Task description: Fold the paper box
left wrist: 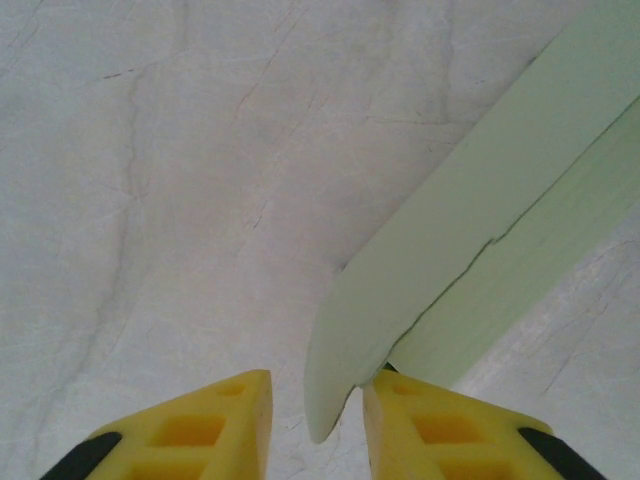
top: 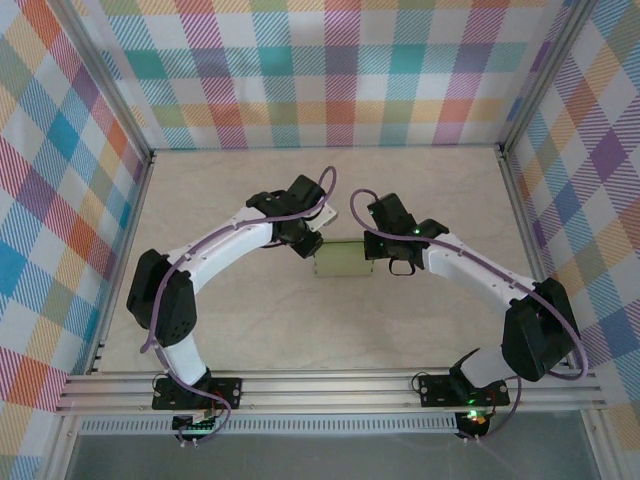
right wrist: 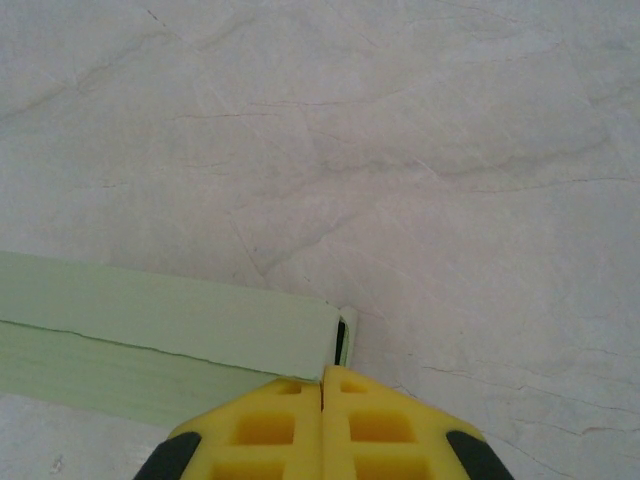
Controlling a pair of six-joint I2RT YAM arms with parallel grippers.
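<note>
Paper box (top: pixel 340 263) sits about mid-table, a pale sage-green slab lying flat with its long side running across, and a gripper stands at each end of it. Seen from the left wrist, the left gripper (left wrist: pixel 315 380) has its yellow fingers (left wrist: pixel 215 415) apart. The rounded tip of a loose green flap pokes into the gap between them, close against the inner face of the right-hand finger, though I can't tell whether it actually touches. Behind that flap a second strip of the same card runs off toward the upper right, with a ragged little step where the two overlap. On the other side, the right gripper (right wrist: pixel 323 372) has its fingers (right wrist: pixel 265 425) pressed together with only a hairline seam between them. The tips are right up against the paper box's end corner, where a dark slit shows between the layers of card; whether any card is caught in that seam I can't make out. Further out, the white left arm (top: pixel 225 245) and right arm (top: pixel 470 270) curve inward from their black bases on the aluminium rail (top: pixel 330 385). Under it all is the table (top: pixel 420 180) — pale, marble-veined — and bright checked walls (top: pixel 330 70) close it in on three sides.
</note>
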